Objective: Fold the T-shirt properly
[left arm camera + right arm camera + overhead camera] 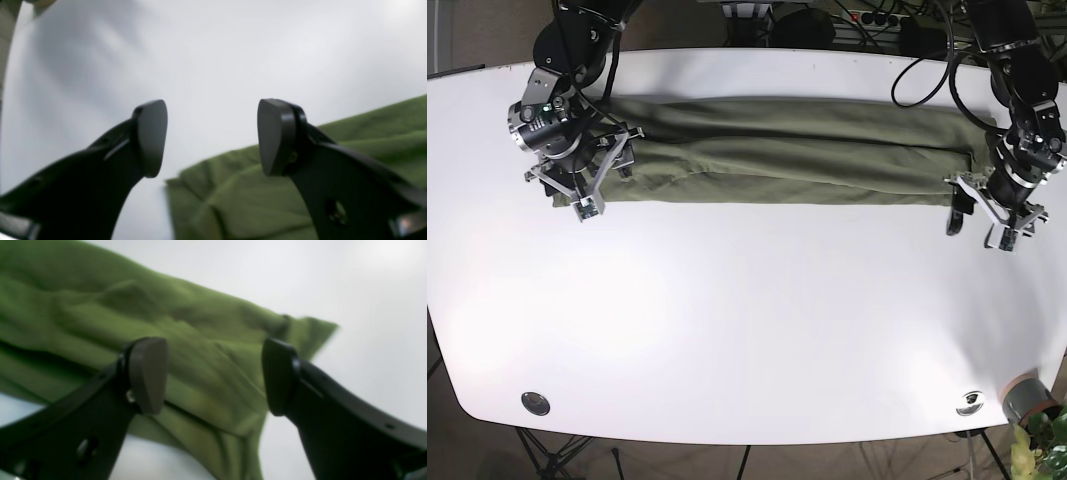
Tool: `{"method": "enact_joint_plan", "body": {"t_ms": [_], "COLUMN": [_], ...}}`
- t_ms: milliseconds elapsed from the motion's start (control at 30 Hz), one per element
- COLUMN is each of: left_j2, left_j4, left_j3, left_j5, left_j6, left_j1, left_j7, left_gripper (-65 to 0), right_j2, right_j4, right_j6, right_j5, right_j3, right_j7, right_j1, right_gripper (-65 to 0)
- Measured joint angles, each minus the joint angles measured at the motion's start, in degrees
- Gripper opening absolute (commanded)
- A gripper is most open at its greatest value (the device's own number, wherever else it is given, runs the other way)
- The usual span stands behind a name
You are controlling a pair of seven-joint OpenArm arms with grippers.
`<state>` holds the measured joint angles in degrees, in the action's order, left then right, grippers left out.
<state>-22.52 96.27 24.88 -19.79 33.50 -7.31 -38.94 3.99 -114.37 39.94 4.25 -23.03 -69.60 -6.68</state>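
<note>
T-shirt [787, 150] lies across the far half of the white table [747, 330] as a long narrow band, already folded lengthwise, creases running end to end. Both grippers sit at its two ends, jaws spread wide, nothing held.

Right gripper [213, 376] hovers over the band's end — cloth shows between and beyond the fingers, with the corner poking out past the far finger. Left gripper [211, 136] is mostly over bare table; the shirt's corner [173, 183] is just below and to one side of the gap.

Risks, as you'd judge them:
- Left closes on air or a single layer — it looks off the cloth edge, so the stack would peel apart on the lift.
- Right pinches only a ridge of wrinkle, dragging the top layer and skewing the fold.
- Uneven lift between arms twists the band.

Room: plenty of open table on the near side for carrying an end across. The band's far edge runs close to the table's back rim, where cables [927, 60] hang — keep clear there. Left end also sits near the table's side edge.
</note>
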Motion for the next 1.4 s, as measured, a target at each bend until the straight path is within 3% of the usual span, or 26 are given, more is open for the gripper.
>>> {"method": "enact_joint_plan", "body": {"t_ms": [100,367,633,1033,1233,1400], "left_j2": [1.36,3.76,3.08,-1.27,-2.21,-1.81], "left_j4": [1.75,2.43,-6.05,-20.63,-28.48,-25.88], "left_j3": [-1.14,-1.57,-1.44,-6.12,-9.55,-9.44], "left_j5": [1.07,0.48,0.92,-0.04,-0.5,-0.22], "left_j6": [-0.09,0.0,-0.2,0.02,0.24,-0.07], "left_j1": [-2.54,-9.22,-9.75,2.8,10.88,10.95], "left_j7": [-3.13,-2.82,-1.07,2.56,2.78,0.79], "left_gripper": [-25.4,-25.4,-25.4,-25.4,-25.4,-25.4], "right_j2": [0.04,-0.17,-2.23,-7.41,-9.4,-9.22], "right_j4": [0.22,2.73,11.45,28.68,36.09,35.5], "right_j6": [0.0,0.09,0.15,1.33,1.68,1.49], "right_j5": [-0.2,-1.07,0.55,4.22,4.74,3.82], "right_j3": [2.62,2.64,2.56,2.45,2.1,1.6], "right_j7": [0.11,0.17,8.39,22.21,23.12,22.84], "right_j1": [-0.22,-4.37,-4.94,4.85,11.06,11.5], "right_gripper": [-22.8,-22.8,-22.8,-22.8,-22.8,-22.8]}}
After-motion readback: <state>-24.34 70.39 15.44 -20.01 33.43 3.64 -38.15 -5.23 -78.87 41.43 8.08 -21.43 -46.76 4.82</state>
